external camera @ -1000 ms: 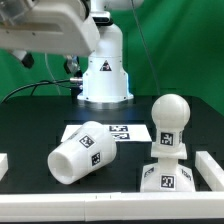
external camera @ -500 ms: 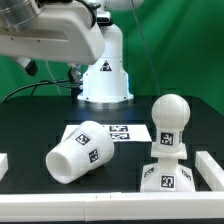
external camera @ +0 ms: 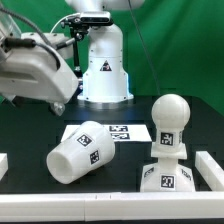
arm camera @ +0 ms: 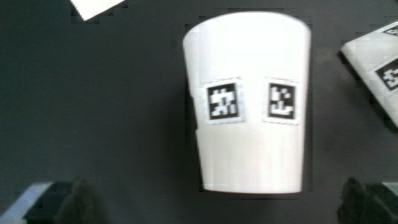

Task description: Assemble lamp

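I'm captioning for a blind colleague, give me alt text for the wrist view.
A white tapered lamp shade lies on its side on a black table, two square tags facing up. The open gripper's dark fingertips flank its end without touching.

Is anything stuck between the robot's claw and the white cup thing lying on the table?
Nothing visible. The open gripper hangs over the white tapered plastic lamp shade, lying on its side on the black table, with only empty space between.

Green backdrop [external camera: 190, 40] (black table [external camera: 30, 135])
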`<state>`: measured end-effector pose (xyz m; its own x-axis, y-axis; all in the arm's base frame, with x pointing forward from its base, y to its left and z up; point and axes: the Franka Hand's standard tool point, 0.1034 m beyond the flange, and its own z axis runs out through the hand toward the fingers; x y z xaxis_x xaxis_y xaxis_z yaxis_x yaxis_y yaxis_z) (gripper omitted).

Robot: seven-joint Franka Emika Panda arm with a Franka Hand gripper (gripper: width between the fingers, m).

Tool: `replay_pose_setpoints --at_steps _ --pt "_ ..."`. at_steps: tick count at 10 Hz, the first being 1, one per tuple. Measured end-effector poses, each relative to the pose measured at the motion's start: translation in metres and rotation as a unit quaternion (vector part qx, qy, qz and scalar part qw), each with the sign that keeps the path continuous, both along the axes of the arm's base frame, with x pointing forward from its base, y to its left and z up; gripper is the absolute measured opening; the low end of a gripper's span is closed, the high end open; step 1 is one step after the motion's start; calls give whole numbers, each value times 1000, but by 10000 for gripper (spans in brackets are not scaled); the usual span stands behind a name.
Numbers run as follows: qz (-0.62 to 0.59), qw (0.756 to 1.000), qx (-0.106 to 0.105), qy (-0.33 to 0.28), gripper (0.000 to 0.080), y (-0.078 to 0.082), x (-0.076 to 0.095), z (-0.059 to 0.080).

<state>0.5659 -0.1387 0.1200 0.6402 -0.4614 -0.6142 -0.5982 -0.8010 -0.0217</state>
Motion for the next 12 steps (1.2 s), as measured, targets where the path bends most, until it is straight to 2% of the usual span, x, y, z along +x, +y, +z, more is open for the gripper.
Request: replay_pose_setpoints --at_steps 4,5,7,9,12 --pt "-4 1000 0 1 699 -4 -2 -1" --pt "-22 1000 6 7 699 -10 -4 -9" --pt "-54 998 8 23 699 -20 4 -29" --pt "-63 997 22 31 699 -30 6 -32" --pt "-62 998 18 28 699 -31 7 -33"
